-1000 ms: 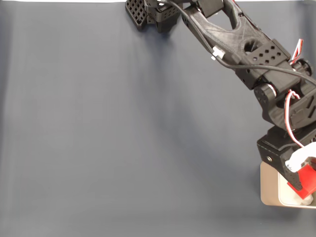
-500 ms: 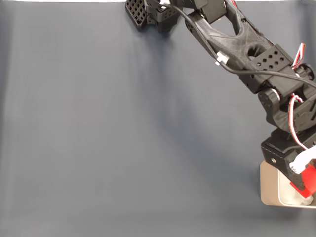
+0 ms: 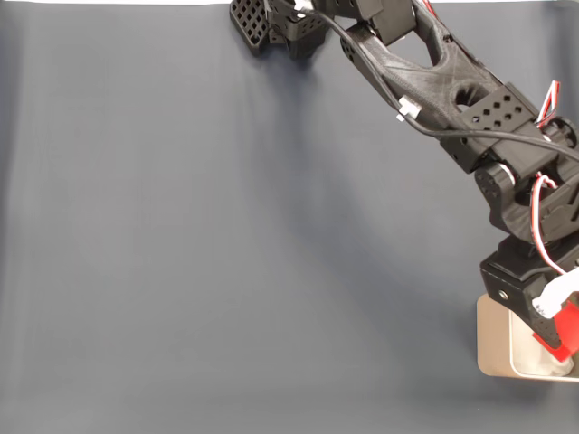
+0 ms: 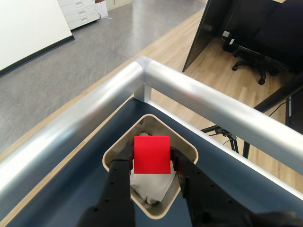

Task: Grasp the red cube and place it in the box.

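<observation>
**Cube carried low over the box**

Since a second ago the arm has dropped slightly, bringing the pincer nearer the box. Its two fingers are clamped on the red cube, which hangs directly above the white lining just below the fingertips. Best to part the fingers only while centred inside the walls, then lift straight up.
</observation>
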Robot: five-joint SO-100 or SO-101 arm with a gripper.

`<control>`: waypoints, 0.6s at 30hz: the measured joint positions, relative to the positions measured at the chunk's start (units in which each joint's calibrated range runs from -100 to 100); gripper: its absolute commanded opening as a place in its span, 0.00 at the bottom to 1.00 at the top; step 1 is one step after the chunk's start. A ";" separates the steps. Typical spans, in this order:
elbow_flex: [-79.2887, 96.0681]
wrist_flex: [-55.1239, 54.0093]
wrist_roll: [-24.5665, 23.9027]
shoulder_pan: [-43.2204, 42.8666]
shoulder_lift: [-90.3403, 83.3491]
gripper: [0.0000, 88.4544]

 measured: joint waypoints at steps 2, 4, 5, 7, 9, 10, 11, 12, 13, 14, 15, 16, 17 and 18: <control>-1.08 0.00 -0.10 0.00 0.00 0.52; -1.99 0.00 -0.20 0.00 0.00 0.54; -2.26 0.00 -0.20 0.00 0.00 0.54; -2.44 0.00 0.00 0.00 0.00 0.55; -2.44 0.00 0.15 0.00 0.00 0.55; -2.44 0.00 0.00 0.00 0.00 0.56; -2.44 0.00 -0.20 0.00 0.00 0.56; -2.44 0.00 -0.20 0.00 0.00 0.56; -2.44 0.00 0.00 0.00 0.00 0.56; -2.44 0.00 0.20 0.00 0.00 0.56; -2.44 0.00 0.20 0.00 0.00 0.56; -2.44 0.00 0.15 0.00 0.00 0.56; -2.44 0.00 0.00 0.00 0.00 0.56; -2.44 0.00 -0.10 0.00 0.00 0.56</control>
